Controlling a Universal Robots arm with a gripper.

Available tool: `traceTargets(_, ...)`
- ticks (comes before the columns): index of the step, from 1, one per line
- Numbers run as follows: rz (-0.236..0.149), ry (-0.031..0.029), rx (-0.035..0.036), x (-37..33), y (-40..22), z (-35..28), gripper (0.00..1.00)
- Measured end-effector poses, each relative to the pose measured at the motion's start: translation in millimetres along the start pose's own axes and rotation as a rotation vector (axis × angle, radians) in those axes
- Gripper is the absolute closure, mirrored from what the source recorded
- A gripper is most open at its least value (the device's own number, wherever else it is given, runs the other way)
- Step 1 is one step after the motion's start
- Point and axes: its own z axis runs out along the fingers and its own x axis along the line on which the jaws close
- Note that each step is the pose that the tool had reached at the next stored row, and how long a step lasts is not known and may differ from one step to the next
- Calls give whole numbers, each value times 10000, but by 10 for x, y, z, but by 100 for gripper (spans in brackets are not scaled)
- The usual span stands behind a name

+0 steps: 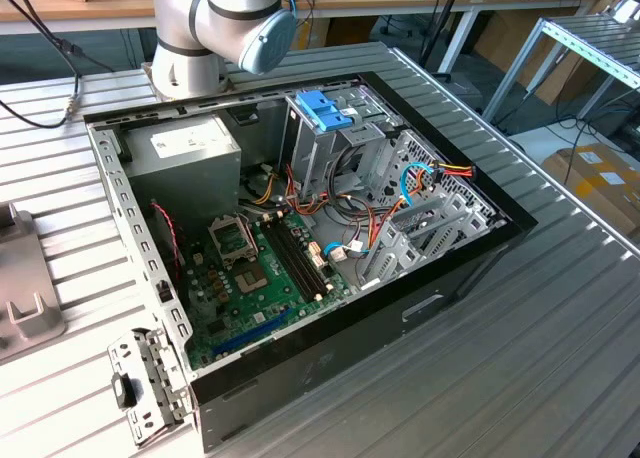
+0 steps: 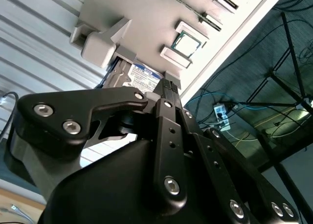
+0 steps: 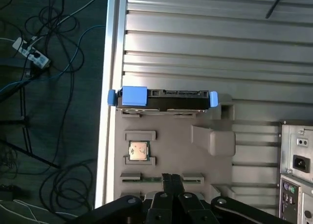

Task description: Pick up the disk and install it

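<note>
The black two-finger gripper [image 3: 171, 179] is hanging with its jaws clenched together on nothing, its fingertips meeting in front of a pale grey moulded plastic fixture [image 3: 171, 136] in the first wrist view. In the second wrist view the gripper [image 2: 167, 86] and its black linkages are blocking much of the scene and covering part of the disk.

A small square green-edged processor chip [image 3: 138, 150] is sitting in a pocket of the fixture, between the fingertips and the disk. The flat silver-metal disk with light blue plastic rails [image 3: 164, 100] is standing on its long edge in a slot at the fixture's far side, well apart from the gripper; the slot is hiding its lower part. The first wrist view is presenting it edge-on, a blue rail end at each side, while the second wrist view is presenting the disk [image 2: 143, 78] by its white, blue-banded label face.

Beyond it, the ribbed aluminium table [image 3: 195, 38] is running out to a dark floor where tangled cables [image 3: 63, 175] and a white power strip [image 3: 32, 57] are lying.

In the exterior view, the silver robot arm [image 1: 220, 28] is being cut off at the upper left. The open black computer case [image 1: 430, 298] is lying mid-frame, exposing a green motherboard [image 1: 265, 278], a grey power-supply box [image 1: 185, 148] and a blue plastic bracket [image 1: 322, 108] atop the metal drive cage [image 1: 310, 153]. A slice of the fixture [image 1: 25, 313] is being cropped at the exterior view's left.
</note>
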Motion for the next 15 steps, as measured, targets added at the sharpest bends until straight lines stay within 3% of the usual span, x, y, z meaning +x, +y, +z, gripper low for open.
traceTargets(15,-838,29,-21,0,0,1,89)
